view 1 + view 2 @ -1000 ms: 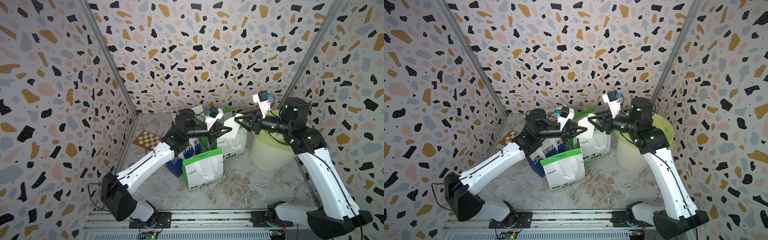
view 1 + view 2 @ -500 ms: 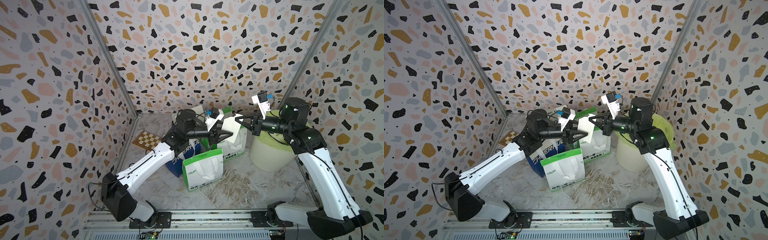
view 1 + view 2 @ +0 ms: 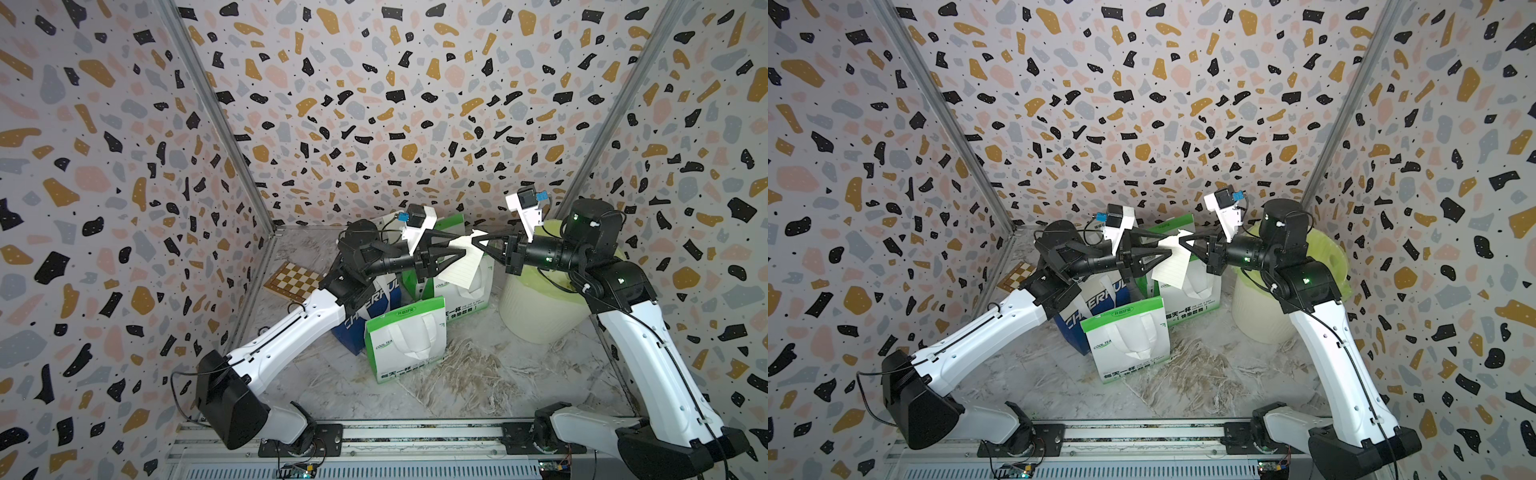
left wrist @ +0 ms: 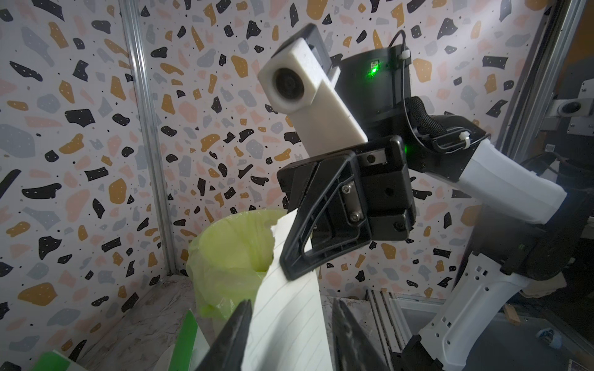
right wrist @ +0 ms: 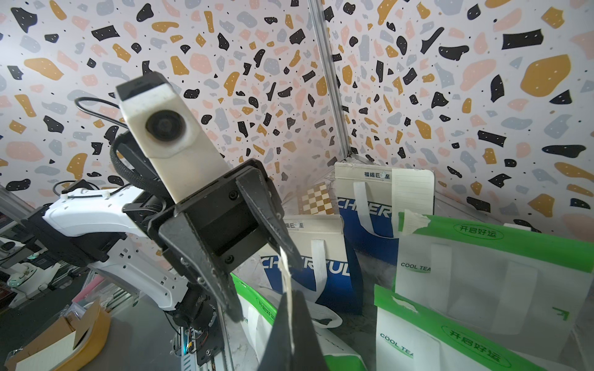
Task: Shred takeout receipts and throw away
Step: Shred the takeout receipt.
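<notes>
A cream-white ruled takeout receipt [image 3: 461,268] [image 3: 1170,268] hangs in the air above the bags. My right gripper [image 3: 478,241] [image 3: 1182,241] [image 5: 291,297] is shut on its upper corner; the slip shows edge-on [image 5: 286,278] in the right wrist view. My left gripper [image 3: 462,246] [image 3: 1168,246] [image 4: 291,306] stands open, one finger on each side of the receipt [image 4: 289,321], with a gap on one side. A second ruled slip [image 5: 409,189] lies against the face of the far blue-and-white bag.
A cream bin with a yellow-green liner [image 3: 540,307] [image 4: 231,250] stands at the right, just beyond the receipt. Green-and-white bags [image 3: 405,340] [image 3: 463,297] and a blue-and-white bag [image 3: 365,301] crowd the middle. A checkerboard [image 3: 293,282] lies at the back left. Marble-like veining patterns the floor.
My right gripper has closed onto the receipt's upper corner. My left gripper, shut on the slip a second ago, has opened around it. Both arms stayed nearly in place.
</notes>
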You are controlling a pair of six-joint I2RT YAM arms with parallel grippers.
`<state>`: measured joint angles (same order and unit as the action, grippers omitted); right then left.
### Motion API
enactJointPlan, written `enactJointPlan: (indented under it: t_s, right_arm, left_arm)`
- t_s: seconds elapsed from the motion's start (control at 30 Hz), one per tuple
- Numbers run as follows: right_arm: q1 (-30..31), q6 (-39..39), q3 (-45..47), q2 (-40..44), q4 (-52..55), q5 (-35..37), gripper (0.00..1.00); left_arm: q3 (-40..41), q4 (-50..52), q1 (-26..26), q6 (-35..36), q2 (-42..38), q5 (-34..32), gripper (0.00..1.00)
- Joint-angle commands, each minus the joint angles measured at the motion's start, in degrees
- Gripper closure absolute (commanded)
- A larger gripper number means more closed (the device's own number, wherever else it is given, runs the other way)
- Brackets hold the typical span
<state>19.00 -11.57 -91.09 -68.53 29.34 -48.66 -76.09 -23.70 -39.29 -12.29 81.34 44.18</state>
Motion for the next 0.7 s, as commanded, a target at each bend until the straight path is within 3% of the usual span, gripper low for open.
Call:
enactJointPlan:
  t_s: [0.0,0.43,0.6,0.67]
  right_arm:
    - [0.1,-0.6,0.0,1.8,-2.1,-0.6,1.00]
    - [0.1,-1.6,0.4,2.3,-3.7,0.1,1.00]
    - [0.1,-1.5,0.6,2.2,-3.5,-0.5,1.00]
    - [0.2,-1.4,0.7,2.2,-3.3,-0.6,1.00]
  left_arm:
    - [-0.2,-6.2,-0.2,-3.4,0.4,1.2,0.65]
    - [-0.7,-4.9,-0.2,-3.6,0.9,1.5,0.91]
    - [-0.6,-5.4,-0.1,-3.8,0.8,0.7,0.95]
    - [-0.7,-5.9,-0.2,-4.1,0.7,0.2,0.88]
